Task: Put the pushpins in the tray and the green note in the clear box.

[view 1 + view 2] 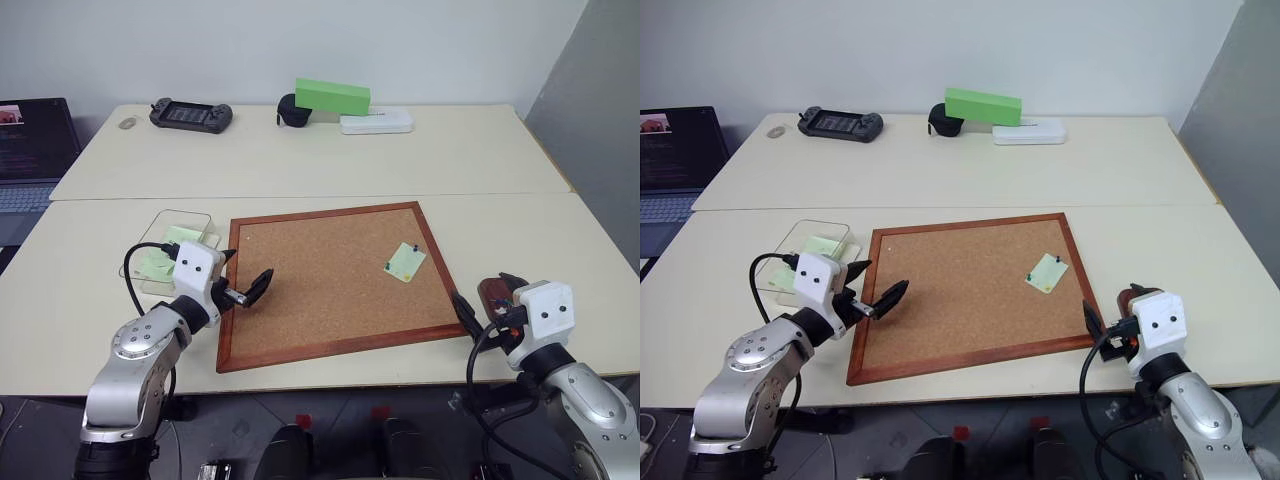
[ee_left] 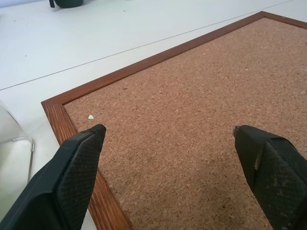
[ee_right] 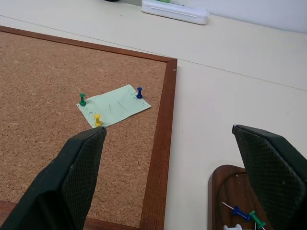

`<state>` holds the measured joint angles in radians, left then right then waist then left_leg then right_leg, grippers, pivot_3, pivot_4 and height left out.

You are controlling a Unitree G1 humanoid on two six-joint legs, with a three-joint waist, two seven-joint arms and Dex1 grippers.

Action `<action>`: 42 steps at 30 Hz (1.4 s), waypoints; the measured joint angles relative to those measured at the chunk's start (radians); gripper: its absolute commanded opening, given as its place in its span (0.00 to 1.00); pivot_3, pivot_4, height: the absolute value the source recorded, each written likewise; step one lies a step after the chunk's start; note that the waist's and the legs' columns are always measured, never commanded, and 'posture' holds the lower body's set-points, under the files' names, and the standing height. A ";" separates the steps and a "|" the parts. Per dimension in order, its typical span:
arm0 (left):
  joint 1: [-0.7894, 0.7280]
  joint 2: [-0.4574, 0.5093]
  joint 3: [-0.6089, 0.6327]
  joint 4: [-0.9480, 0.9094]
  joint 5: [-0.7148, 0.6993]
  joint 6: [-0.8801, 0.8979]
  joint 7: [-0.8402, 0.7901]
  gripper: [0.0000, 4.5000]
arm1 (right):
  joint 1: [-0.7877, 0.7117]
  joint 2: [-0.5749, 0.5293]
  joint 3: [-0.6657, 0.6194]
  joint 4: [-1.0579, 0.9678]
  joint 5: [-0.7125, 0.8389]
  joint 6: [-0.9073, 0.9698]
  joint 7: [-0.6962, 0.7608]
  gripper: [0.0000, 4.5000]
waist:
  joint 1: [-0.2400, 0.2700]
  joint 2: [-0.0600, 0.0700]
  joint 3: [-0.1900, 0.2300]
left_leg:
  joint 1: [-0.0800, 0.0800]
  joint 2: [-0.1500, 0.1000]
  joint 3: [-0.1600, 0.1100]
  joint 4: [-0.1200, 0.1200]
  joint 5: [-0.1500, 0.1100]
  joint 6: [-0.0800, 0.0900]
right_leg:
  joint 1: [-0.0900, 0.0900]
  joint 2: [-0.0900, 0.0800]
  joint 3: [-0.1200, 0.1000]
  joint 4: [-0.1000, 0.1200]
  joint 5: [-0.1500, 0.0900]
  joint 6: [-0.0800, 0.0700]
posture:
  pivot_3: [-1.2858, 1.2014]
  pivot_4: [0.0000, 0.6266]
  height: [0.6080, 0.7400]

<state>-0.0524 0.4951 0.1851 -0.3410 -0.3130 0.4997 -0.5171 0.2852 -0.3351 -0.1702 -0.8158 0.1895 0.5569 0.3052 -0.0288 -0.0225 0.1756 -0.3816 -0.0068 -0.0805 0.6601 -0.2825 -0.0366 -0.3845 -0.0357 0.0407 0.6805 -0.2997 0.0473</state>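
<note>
Premises present as an office or lab workroom. Evidence: two plain cream tables (image 1: 300,160) butted together against a bare white wall (image 1: 300,40); an open laptop (image 1: 30,150) at 10 o'clock; a handheld game console (image 1: 191,116) at 11 o'clock; a white flat case (image 1: 377,122) and bright green block (image 1: 332,97) at 12 o'clock; a wood-framed corkboard (image 1: 330,280) centrally placed

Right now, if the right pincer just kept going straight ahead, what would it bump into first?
Probably nothing close; it would pass over the corkboard's wooden edge, right of the pinned green note. The right pincer is open, and depth is hard to judge.
</note>
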 measured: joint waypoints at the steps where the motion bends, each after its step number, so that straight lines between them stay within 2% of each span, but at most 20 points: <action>1: 0.000 0.000 0.000 0.000 -0.002 0.001 0.000 1.00 | 0.000 0.000 0.000 0.000 0.000 0.000 0.000 1.00 | 0.000 0.000 0.000 | 0.000 0.000 0.000 0.000 0.000 0.000 | 0.000 0.000 0.000 0.000 0.000 0.000 | 0.52 0.24 1.00; 18: 0.001 -0.009 0.009 -0.001 -0.024 -0.001 0.016 1.00 | 0.032 0.002 0.000 0.047 -0.009 -0.054 0.002 1.00 | -0.001 0.000 0.000 | 0.000 0.000 0.000 0.000 0.000 0.000 | 0.000 0.000 0.000 0.000 0.000 0.000 | 0.52 0.24 1.00; 27: 0.060 -0.077 0.057 -0.056 0.005 -0.010 0.161 1.00 | 0.041 0.003 0.016 0.066 -0.010 -0.100 0.021 1.00 | 0.001 0.000 0.000 | 0.000 0.000 0.000 0.000 0.000 0.000 | 0.000 -0.001 0.000 0.000 0.000 0.000 | 0.52 0.24 1.00; 34: 0.050 -0.068 0.060 -0.061 0.001 -0.002 0.176 1.00 | 0.005 -0.012 0.017 0.094 -0.008 -0.109 0.035 1.00 | 0.000 0.000 0.000 | 0.000 0.000 0.000 0.000 0.000 0.000 | 0.001 0.000 0.000 0.000 0.000 0.000 | 0.52 0.24 1.00; 37: 0.005 0.009 0.044 -0.019 -0.033 0.006 0.068 1.00 | -0.024 -0.045 0.013 0.118 0.018 -0.108 0.070 1.00 | 0.000 0.000 0.000 | 0.000 0.000 0.000 0.001 0.000 0.000 | 0.001 0.003 -0.001 0.000 0.000 0.000 | 0.52 0.24 1.00; 39: -0.060 0.091 0.013 0.029 -0.066 0.016 -0.063 1.00 | -0.063 -0.071 -0.007 0.138 0.055 -0.104 0.106 1.00 | 0.000 0.000 0.000 | 0.001 0.000 0.000 0.001 0.000 0.000 | 0.001 0.004 -0.001 0.000 0.000 0.000 | 0.52 0.24 1.00; 42: -0.201 0.160 -0.027 0.138 -0.131 0.061 -0.232 1.00 | -0.119 -0.116 -0.026 0.176 0.132 -0.088 0.177 1.00 | 0.000 0.000 0.000 | 0.001 0.000 0.000 0.001 0.000 0.000 | 0.002 0.005 -0.001 0.000 0.000 0.000 | 0.52 0.24 1.00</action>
<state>-0.2537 0.6547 0.1583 -0.2028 -0.4442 0.5608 -0.7494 0.1659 -0.4511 -0.1964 -0.6400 0.3211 0.4687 0.4826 -0.0291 -0.0227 0.1760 -0.3802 -0.0071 -0.0807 0.6611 -0.2824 -0.0365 -0.3824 -0.0307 0.0398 0.6805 -0.2997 0.0472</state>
